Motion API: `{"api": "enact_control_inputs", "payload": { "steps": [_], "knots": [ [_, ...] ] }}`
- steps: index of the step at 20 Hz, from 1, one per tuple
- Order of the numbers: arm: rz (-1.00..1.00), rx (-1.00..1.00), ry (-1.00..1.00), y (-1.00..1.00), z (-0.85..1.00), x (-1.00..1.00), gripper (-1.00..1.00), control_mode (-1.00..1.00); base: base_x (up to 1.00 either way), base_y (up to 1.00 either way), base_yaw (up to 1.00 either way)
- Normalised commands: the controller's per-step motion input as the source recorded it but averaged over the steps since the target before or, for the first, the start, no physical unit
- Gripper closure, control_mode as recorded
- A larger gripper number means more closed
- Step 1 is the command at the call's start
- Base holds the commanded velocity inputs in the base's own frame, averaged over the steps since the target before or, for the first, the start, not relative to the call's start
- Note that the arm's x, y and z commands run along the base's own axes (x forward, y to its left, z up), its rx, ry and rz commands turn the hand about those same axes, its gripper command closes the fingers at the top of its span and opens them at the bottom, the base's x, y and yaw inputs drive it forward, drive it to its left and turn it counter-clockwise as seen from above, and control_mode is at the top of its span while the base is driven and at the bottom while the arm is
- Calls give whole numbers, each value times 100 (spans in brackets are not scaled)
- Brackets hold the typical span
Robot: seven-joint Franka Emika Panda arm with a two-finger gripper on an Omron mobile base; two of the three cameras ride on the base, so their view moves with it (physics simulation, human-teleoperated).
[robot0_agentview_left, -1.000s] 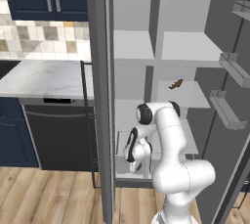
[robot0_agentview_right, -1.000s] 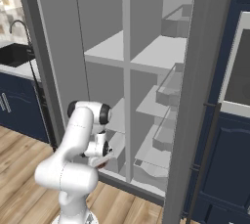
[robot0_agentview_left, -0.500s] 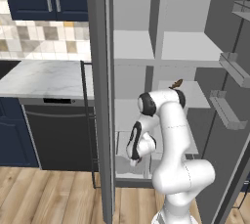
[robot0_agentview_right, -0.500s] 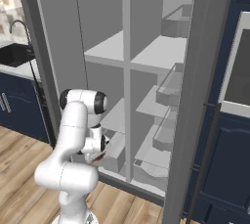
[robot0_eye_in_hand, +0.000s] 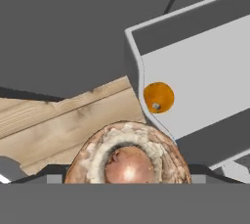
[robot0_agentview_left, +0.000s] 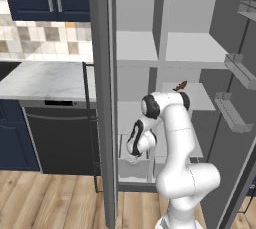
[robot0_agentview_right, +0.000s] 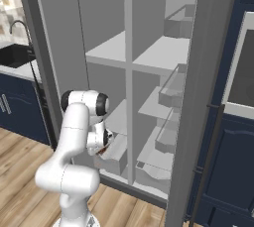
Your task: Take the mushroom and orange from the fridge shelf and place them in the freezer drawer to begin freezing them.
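Grey fridge interior: arm has swung slightly higher w/ hand (robot0_agentview_left: 134,157) pinching small brown mushroom (robot0_eye_in_hand: 128,158) over shallow light-grey freezer drawer (robot0_eye_in_hand: 205,71); tiny orange ball (robot0_eye_in_hand: 158,97) already inside, so release comes next.

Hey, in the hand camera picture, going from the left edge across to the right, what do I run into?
Wood floor → mushroom, right in front of the camera → orange, lying in the near corner of the freezer drawer → freezer drawer stretching to the right edge.
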Motion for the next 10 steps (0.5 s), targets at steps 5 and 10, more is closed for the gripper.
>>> {"api": "enact_control_inputs", "payload": {
  "steps": [5,10],
  "knots": [
    [0,0,6,0,-27,69,100,-100,0,0,0],
    [1,0,7,0,-47,49,100,-100,0,0,0]
  ]
}}
